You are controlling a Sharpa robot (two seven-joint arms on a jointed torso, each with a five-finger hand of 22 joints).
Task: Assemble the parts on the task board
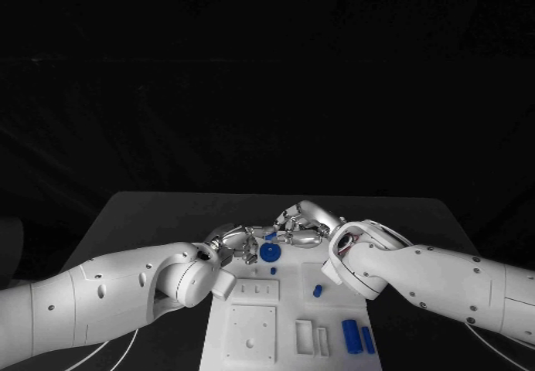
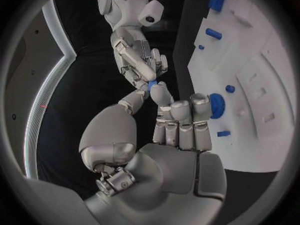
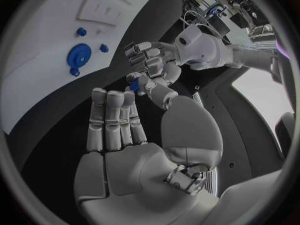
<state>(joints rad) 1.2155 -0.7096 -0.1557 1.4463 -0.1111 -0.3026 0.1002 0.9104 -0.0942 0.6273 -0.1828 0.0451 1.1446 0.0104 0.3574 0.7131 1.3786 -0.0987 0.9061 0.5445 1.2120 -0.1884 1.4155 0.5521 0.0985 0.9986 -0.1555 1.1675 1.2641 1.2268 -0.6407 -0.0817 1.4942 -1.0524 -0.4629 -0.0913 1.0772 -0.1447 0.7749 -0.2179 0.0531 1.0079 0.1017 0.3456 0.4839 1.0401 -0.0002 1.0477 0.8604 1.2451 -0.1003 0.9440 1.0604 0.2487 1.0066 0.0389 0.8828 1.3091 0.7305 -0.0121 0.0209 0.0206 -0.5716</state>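
Meeting above the far end of the white plastic task board [image 1: 292,309], the left hand [image 1: 234,241] and right hand [image 1: 303,224] pinch a small blue part [image 1: 270,235] together between their fingertips. Its long axis cannot be told. A round blue gear [image 1: 271,252] sits on the board just nearer.

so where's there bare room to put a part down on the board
Free: the white strip of the board between the raised blocks and the small blue peg. Crowded: the far end, where the left hand and right hand meet by the blue gear.
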